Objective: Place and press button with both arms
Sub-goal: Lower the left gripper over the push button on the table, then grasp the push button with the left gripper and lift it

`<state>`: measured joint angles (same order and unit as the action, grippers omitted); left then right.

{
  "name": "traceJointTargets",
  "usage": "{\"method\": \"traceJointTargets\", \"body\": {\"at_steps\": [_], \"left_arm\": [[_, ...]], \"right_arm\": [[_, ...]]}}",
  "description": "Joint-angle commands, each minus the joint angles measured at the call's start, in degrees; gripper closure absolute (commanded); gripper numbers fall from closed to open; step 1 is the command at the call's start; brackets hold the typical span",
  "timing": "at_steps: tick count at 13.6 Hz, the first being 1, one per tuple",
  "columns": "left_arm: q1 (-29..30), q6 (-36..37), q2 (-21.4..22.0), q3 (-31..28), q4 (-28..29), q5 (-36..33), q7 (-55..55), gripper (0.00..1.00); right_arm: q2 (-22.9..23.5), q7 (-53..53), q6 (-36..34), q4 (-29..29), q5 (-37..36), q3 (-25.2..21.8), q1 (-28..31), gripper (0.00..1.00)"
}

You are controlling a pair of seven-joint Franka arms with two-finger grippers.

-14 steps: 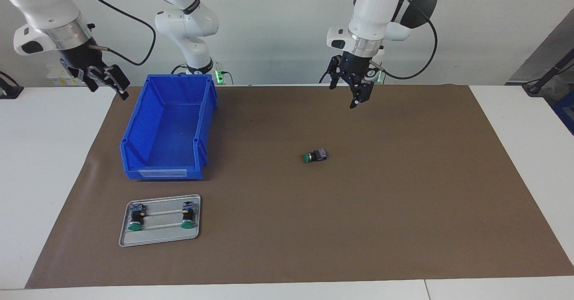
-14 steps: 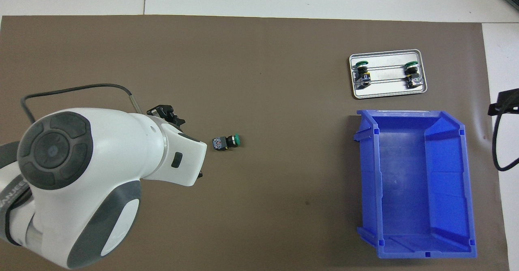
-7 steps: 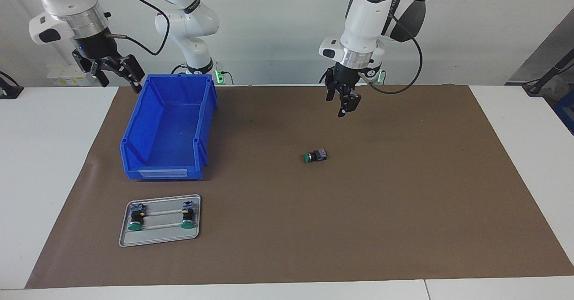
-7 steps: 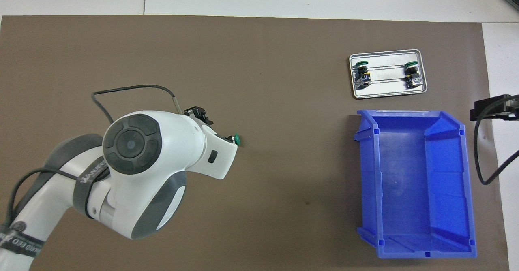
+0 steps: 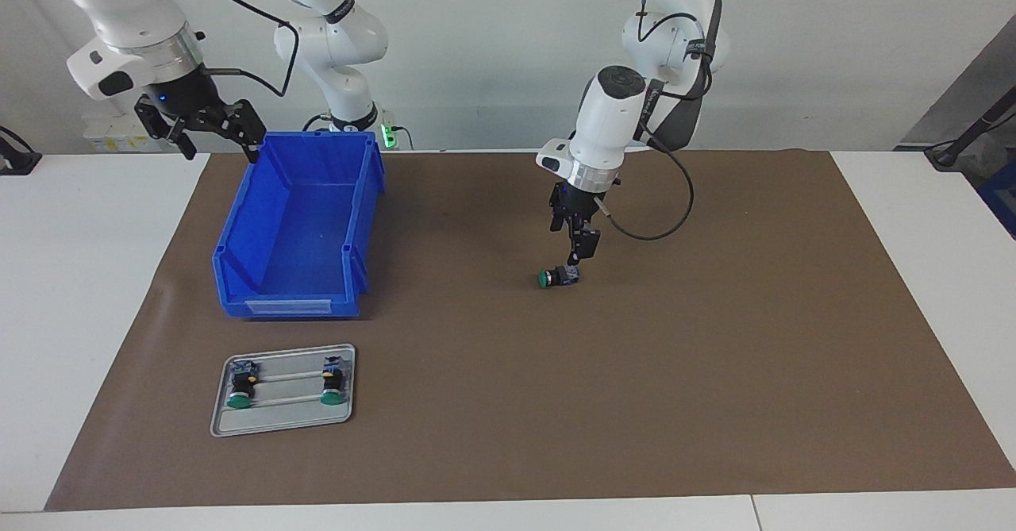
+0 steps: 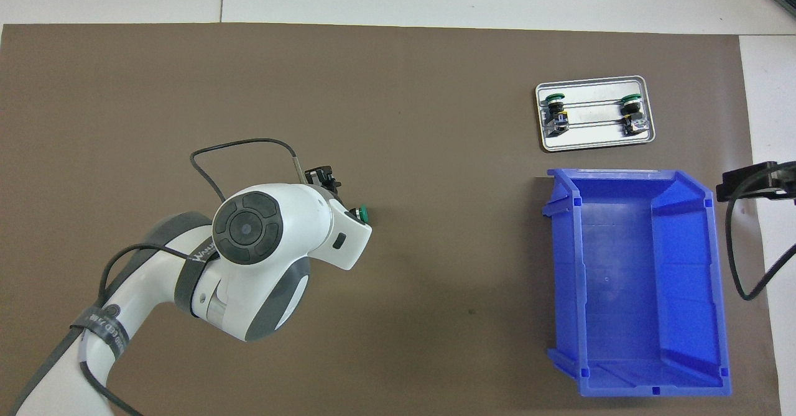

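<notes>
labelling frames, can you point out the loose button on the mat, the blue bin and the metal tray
button (image 5: 544,278): facing view, on its green cap.
blue bin (image 5: 298,306): facing view, on the labelled end wall.
metal tray (image 5: 282,421): facing view, on the bare floor by its rim.

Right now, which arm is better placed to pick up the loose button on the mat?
The left gripper hangs directly over the button. The right gripper is over the blue bin's rim.

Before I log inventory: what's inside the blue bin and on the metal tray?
The blue bin shows nothing inside. The metal tray holds two green-capped buttons.
</notes>
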<state>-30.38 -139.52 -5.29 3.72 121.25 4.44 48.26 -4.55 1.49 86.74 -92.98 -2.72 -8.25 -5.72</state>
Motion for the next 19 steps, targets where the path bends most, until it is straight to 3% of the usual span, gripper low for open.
{"method": "traceJointTargets", "body": {"at_steps": [1, 3, 7, 12, 19], "left_arm": [[-0.8, -4.5, -3.3, -0.6, 0.5, 0.6, 0.8, 0.06], [-0.7, -5.0, -4.3, -0.6, 0.3, 0.6, 0.6, 0.1], [-0.9, -6.2, -4.8, -0.6, 0.3, 0.6, -0.8, 0.1], [-3.0, -9.4, -10.0, -0.6, 0.0, 0.6, -5.1, 0.12], [-3.5, -9.4, -10.3, -0.6, 0.4, 0.6, -6.3, 0.12]], "right_arm": [[-1.5, -0.4, 0.0, -1.6, 1.0, 0.3, 0.3, 0.0], [-1.5, -0.4, 0.2, -1.7, 0.7, 0.3, 0.3, 0.0], [-1.6, -0.3, 0.4, -1.8, 0.8, 0.3, 0.8, 0.0], [-1.6, 0.0, 0.5, -2.0, 1.0, 0.3, 0.8, 0.0], [-1.6, 2.2, 0.5, -1.9, 1.2, 0.3, 0.8, 0.0]]}}
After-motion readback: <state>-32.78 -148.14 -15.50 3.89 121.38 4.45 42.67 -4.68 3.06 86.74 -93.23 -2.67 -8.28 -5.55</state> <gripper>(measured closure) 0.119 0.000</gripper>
